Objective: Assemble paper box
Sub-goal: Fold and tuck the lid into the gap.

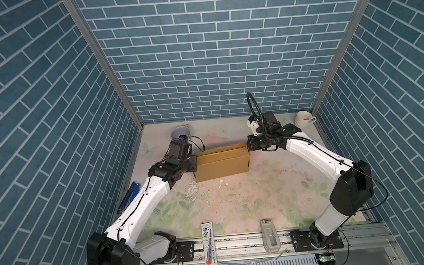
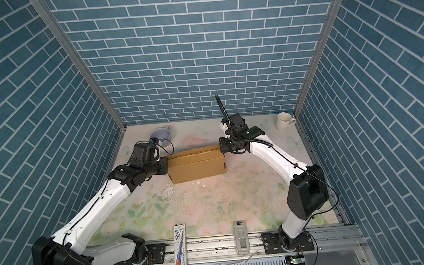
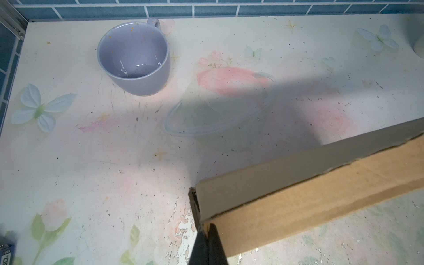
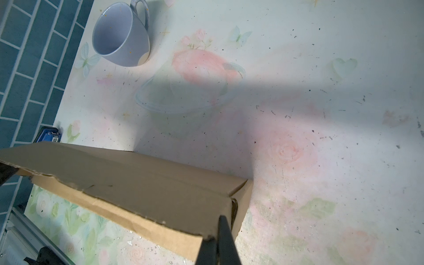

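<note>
Both arms stretch forward from their bases, forearms angled inward, wrists facing each other. The left pincer (image 1: 195, 164) has its jaws closed, pinching one end of the paper box (image 1: 221, 167). The right pincer (image 1: 249, 147) is closed too, pinching the opposite end, slightly farther back.

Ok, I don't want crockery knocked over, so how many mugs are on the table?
2. A lavender mug stands at the far left of the table; a white mug stands in its far right corner. None seems hidden.
</note>
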Robot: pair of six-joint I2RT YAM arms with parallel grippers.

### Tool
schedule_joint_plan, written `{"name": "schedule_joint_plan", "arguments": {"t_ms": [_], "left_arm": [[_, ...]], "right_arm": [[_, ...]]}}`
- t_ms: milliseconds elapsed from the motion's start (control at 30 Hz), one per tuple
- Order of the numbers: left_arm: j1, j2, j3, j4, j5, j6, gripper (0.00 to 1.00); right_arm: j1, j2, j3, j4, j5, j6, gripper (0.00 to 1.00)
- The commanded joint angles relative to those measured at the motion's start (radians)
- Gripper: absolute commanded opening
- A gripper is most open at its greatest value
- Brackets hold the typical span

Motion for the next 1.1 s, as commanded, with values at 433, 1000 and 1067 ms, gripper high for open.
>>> {"name": "schedule_joint_plan", "arguments": {"t_ms": [433, 1000, 1067], "left_arm": [[-0.015, 0.021, -0.049, -0.043, -0.061, -0.053, 0.0], [-0.015, -0.017, -0.128, 0.034, -0.064, -0.036, 0.0], [-0.016, -0.031, -0.144, 0.049, -0.065, -0.03, 0.0]], "right_arm": [[0.037, -0.088, -0.107, 0.033, -0.03, 0.045, 0.19], [0.011, -0.195, -0.104, 0.012, -0.011, 0.145, 0.56], [-0.009, -0.183, -0.088, 0.017, -0.026, 0.199, 0.57]]}}
